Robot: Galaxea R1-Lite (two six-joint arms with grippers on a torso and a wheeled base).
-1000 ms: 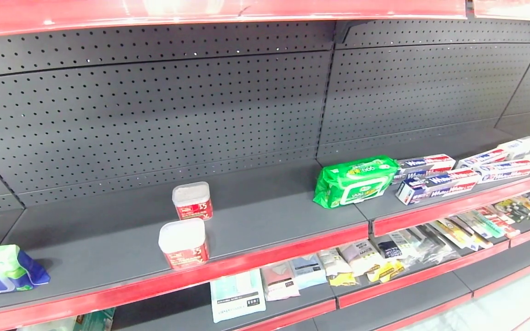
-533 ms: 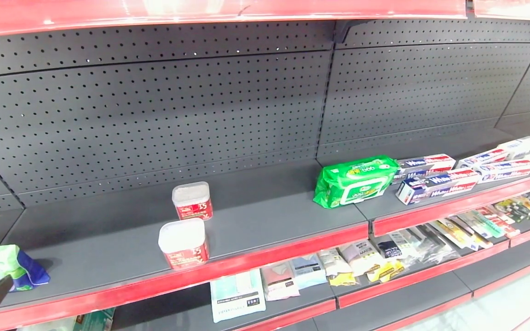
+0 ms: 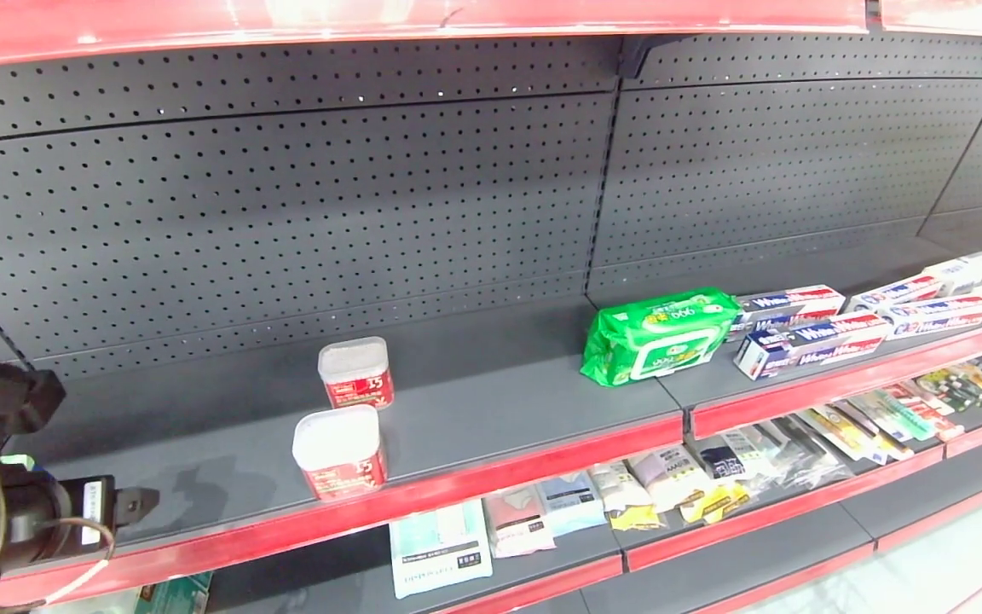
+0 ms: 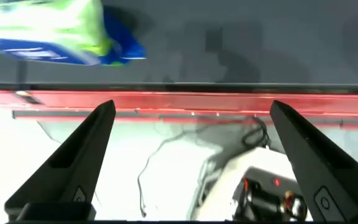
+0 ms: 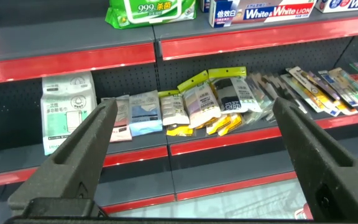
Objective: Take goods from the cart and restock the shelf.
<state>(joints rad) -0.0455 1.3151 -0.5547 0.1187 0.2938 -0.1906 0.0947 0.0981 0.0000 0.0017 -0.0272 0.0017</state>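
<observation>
The grey shelf (image 3: 491, 401) with a red front edge carries two white-lidded jars with red labels (image 3: 340, 450) (image 3: 356, 372), a green wipes pack (image 3: 657, 334) and toothpaste boxes (image 3: 806, 341). My left arm (image 3: 5, 512) stands at the shelf's left end, in front of a blue-and-green tissue pack (image 4: 61, 34). My left gripper (image 4: 192, 107) is open and empty, level with the red shelf edge (image 4: 179, 99), just short of that pack. My right gripper (image 5: 194, 102) is open and empty, held low before the lower shelf (image 5: 229, 140).
The lower shelf holds several flat packets (image 3: 670, 482) and toothbrush packs (image 3: 909, 409); a white packet (image 5: 67, 109) lies at its left. A perforated back panel (image 3: 286, 213) rises behind. Another red shelf (image 3: 372, 21) hangs overhead. The grey shelf is bare between jars and wipes.
My left arm has moved further into the head view from the lower left and now covers the blue-and-green tissue pack. The goods on the shelf have not moved.
</observation>
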